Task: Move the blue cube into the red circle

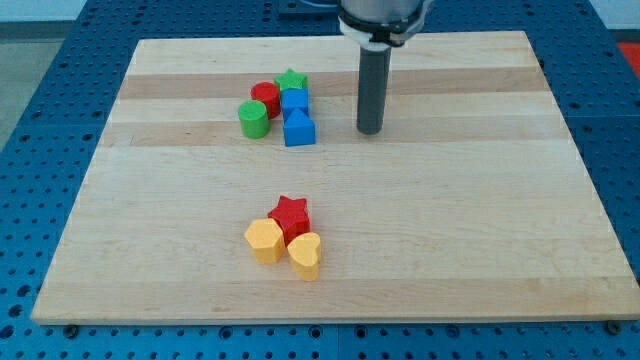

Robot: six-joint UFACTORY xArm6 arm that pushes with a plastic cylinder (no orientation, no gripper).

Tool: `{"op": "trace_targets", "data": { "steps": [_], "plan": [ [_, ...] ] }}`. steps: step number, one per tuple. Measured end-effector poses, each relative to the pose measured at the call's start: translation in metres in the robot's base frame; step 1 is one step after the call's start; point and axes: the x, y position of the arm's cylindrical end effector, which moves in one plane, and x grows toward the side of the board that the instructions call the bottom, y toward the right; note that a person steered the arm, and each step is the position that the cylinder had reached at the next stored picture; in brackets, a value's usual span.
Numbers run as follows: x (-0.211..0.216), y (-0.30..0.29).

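Wooden bench (420, 230) across nearly the whole view, pale planks on a blue perforated base (40, 120). Dark rod (371, 85) upright near the view's top, my tip (370, 131) down on the wood, touching no block; no gripper here, so nothing spread, pressed together or pinching.

Just to the tip's left in the view, apart from it, a tight cluster of five blocks. Nearest the tip, a blue block (299, 130) with a peaked top. Directly above that one in the view and touching it, the blue cube (294, 102), left of the tip and slightly higher. Red cylinder (265, 98) touching the blue cube's far side from the tip. Green cylinder (253, 119) farthest left, against the red cylinder. Green star (291, 79) at the cluster's top.

Well below the tip and to its left, a second cluster: red star (290, 215), yellow hexagon-like block (265, 241), yellow heart-like block (306, 256), all touching.
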Motion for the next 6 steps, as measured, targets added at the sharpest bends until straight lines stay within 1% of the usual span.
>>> {"op": "trace_targets", "data": {
  "steps": [1,3,4,6],
  "plan": [
    [-0.014,-0.034],
    [-0.048,-0.065],
    [-0.049,-0.072],
    [-0.045,-0.059]
  ]
}}
